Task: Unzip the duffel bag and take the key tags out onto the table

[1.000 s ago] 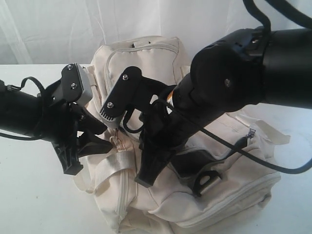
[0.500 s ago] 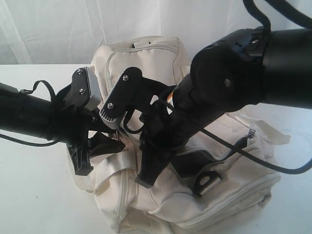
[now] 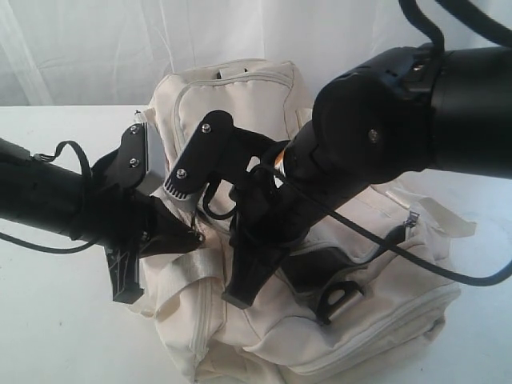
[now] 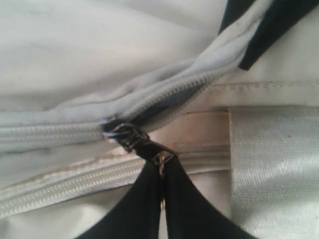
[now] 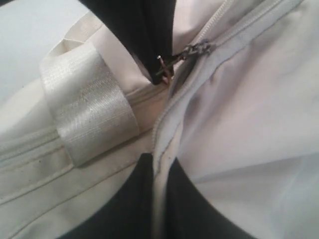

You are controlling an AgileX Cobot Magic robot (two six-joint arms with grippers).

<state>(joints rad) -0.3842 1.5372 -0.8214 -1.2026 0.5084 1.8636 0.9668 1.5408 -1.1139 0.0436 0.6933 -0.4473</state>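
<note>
The duffel bag (image 3: 360, 320) lies on the white table (image 3: 56, 336), its top zipper partly open. The left gripper (image 4: 162, 167) has its 2 fingers (image 4: 134, 209) pressed together on the metal zipper pull (image 4: 137, 142). Close beside it, the right gripper (image 5: 157, 162) pinches the cream fabric edge along the zipper, its fingers (image 5: 124, 199) clamped on it. A white curtain (image 3: 80, 48) hangs behind.

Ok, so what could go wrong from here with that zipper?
The left gripper pinches the zipper pull only at its very tip, so it may slip free. The right gripper grips the duffel bag close by; the two could collide, or loose fabric could jam under the pull.
</note>
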